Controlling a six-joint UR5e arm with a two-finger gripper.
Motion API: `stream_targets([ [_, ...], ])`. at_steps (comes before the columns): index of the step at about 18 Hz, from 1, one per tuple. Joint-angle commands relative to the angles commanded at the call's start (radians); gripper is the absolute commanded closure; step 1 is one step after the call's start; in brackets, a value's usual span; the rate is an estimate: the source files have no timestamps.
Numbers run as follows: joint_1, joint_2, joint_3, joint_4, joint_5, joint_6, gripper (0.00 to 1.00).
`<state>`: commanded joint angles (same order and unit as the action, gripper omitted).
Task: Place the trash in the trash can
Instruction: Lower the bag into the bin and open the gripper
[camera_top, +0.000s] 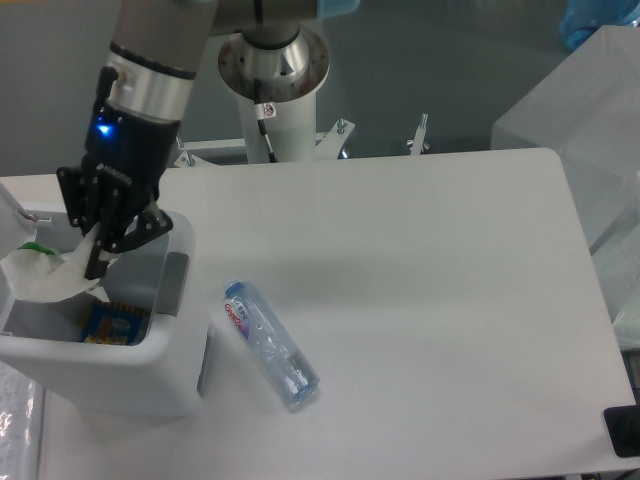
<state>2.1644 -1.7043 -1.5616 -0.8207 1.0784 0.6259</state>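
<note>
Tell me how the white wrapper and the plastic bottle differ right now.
The wrapper is crumpled, white and opaque with a bit of green; the bottle is clear, with a red and blue label. The wrapper hangs from the gripper over the open trash can; the bottle lies on its side on the table, just beside the can, untouched. Neither is in the can yet.

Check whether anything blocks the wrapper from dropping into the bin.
Nothing visible does. The tool holds the wrapper over the open bin, lid swung back. Only a small blue and yellow packet lies on the bin floor, leaving room.
</note>
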Motion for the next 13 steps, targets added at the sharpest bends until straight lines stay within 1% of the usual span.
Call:
stream_targets([
  [2,0.000,0.000,-0.005,0.002,0.000,-0.002,0.58],
  [3,0.000,-0.002,-0.005,0.000,0.000,-0.002,0.48],
  [6,0.002,0.000,-0.002,0.002,-0.002,-0.003,0.26],
  [8,0.003,0.005,0.008,0.002,-0.005,-0.018,0.22],
  [9,0.011,0.005,0.018,0.000,-0.006,-0.044,0.16],
  [10,0.020,0.005,0.027,0.000,-0.002,-0.070,0.12],
  [13,0.109,0.024,0.034,0.000,-0.002,-0.130,0.01],
])
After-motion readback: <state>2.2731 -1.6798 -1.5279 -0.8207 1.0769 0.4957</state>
